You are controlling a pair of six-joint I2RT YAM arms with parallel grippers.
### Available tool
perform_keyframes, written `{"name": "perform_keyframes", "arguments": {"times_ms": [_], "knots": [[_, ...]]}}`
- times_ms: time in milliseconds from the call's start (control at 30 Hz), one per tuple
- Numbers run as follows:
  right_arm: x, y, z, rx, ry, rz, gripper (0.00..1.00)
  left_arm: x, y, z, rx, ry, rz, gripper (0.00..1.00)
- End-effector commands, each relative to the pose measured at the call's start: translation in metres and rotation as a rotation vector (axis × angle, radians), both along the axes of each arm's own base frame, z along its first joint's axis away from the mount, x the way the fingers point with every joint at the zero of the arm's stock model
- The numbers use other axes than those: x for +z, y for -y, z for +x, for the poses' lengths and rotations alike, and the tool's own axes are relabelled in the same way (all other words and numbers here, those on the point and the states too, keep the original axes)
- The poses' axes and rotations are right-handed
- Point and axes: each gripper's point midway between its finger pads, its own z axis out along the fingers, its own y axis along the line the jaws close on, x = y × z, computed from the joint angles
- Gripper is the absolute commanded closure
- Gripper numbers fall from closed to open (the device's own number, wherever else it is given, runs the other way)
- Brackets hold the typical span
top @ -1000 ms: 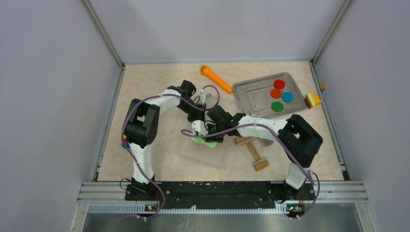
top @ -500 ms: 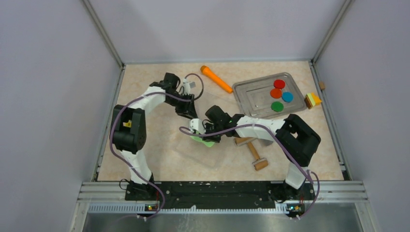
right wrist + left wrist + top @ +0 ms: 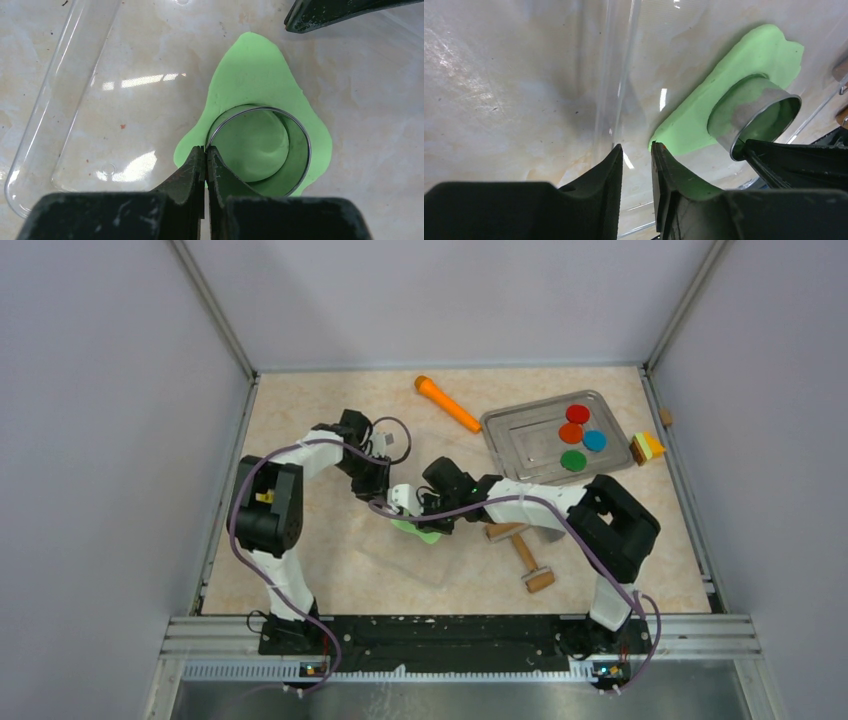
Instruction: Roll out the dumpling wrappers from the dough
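The dough (image 3: 260, 70) is a thin, flat, light green sheet. It lies in the middle of the right wrist view and at the upper right of the left wrist view. A metal ring (image 3: 749, 107) stands pressed into it. The right gripper (image 3: 205, 149) pinches the thin rim of the ring, fingers tight together. The left gripper (image 3: 636, 150) is a little spread with nothing in it, just beside the dough's edge. The dough looks soft, light and maybe sticky. It can tear or stretch, so lift it gently by a thin edge.
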Motion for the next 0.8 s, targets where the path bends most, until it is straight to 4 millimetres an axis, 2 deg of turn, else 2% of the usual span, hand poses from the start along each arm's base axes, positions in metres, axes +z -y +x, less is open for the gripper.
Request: {"name": "perform_keyframes", "arguments": {"times_ms": [0, 67, 167, 267, 333, 433, 533, 667, 767], "knots": [[-0.029, 0.015, -0.020, 0.000, -0.097, -0.098, 1.00, -0.016, -0.025, 0.008, 0.060, 0.013, 0.136, 0.70], [-0.028, 0.014, -0.020, 0.002, -0.097, -0.097, 1.00, -0.002, -0.015, 0.011, 0.063, 0.040, 0.055, 0.70], [-0.025, 0.013, -0.020, 0.006, -0.096, -0.092, 1.00, 0.029, 0.005, 0.014, 0.030, 0.081, -0.081, 0.64], [-0.024, 0.012, -0.020, 0.011, -0.096, -0.090, 1.00, 0.049, 0.003, 0.025, 0.044, 0.154, -0.090, 0.65], [-0.025, 0.013, -0.020, 0.011, -0.098, -0.093, 1.00, 0.051, -0.006, 0.034, 0.069, 0.215, -0.050, 0.64], [-0.025, 0.011, -0.020, 0.014, -0.097, -0.091, 1.00, 0.030, -0.022, 0.039, 0.093, 0.180, 0.056, 0.60], [-0.025, 0.010, -0.019, 0.017, -0.097, -0.091, 1.00, 0.003, -0.022, 0.025, 0.069, 0.047, 0.069, 0.59], [-0.024, 0.010, -0.019, 0.018, -0.097, -0.091, 1.00, -0.019, -0.024, 0.015, 0.046, -0.026, 0.086, 0.56], [-0.025, 0.011, -0.020, 0.008, -0.104, -0.093, 1.00, -0.025, -0.022, 0.009, 0.038, -0.058, 0.073, 0.70]]}}
